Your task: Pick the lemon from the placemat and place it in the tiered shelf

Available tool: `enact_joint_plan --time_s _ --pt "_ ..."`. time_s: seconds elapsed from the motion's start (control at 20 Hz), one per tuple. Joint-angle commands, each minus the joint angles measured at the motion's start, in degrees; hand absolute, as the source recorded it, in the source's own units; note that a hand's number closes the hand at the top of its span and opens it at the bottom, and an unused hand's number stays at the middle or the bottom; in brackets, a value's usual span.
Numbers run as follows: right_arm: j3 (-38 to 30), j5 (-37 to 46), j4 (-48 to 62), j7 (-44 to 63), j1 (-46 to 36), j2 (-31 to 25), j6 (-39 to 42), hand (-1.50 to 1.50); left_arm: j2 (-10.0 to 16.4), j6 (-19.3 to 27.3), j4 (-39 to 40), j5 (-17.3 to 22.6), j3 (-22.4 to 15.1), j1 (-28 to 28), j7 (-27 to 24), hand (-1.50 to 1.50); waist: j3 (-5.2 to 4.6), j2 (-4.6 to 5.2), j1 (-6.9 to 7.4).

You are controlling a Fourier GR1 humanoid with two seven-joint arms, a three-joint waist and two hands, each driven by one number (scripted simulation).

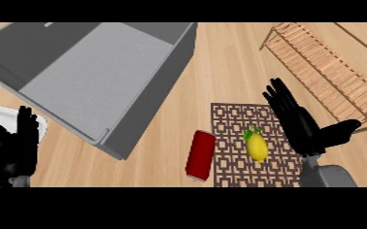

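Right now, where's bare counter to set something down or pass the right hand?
Free: the counter strip between the grey bin and the tiered shelf, above the placemat; the patch between the bin's corner and the red can. Crowded: the placemat, with the lemon, the can at its left edge, the right hand over its right side.

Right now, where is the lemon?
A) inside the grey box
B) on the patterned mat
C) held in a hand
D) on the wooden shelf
B: the lemon lies on the patterned mat, and the right hand is open just to its right, not holding it.
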Motion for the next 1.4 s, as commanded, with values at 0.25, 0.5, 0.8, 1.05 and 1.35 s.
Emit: enact_joint_plan --time_s 0.25,0.5,0.8,1.05,1.35 --pt "-4.4 11.6 -5.3 -2.6 -15.0 -14.5 -0.6 1.5 0.2 -9.0 -7.1 0.6 -4.6 -13.8 -0.5 0.0 1.76 0.12 1.55" --pt "-11.6 1.3 4.6 0.9 -11.6 -11.4 0.8 -1.5 -1.7 -10.8 -6.7 1.9 -5.5 -15.6 1.6 0.0 1.93 0.61 1.9" --pt "-9.4 -0.6 -8.4 1.6 -5.1 -17.0 11.4 -1.5 -1.7 -11.5 -9.3 1.5 -5.6 -13.5 2.5 0.0 1.82 0.1 1.1" --pt "-2.6 4.1 -15.2 15.5 -7.7 -26.1 15.7 -1.5 0.2 -11.4 -8.4 2.0 -3.6 -15.7 4.9 0.0 1.64 0.1 0.85" --pt "4.3 22.3 -23.7 23.6 -13.4 -40.2 19.5 -1.5 -0.6 -12.0 -10.2 1.9 -5.0 -13.1 4.4 0.0 1.42 -0.14 1.93"
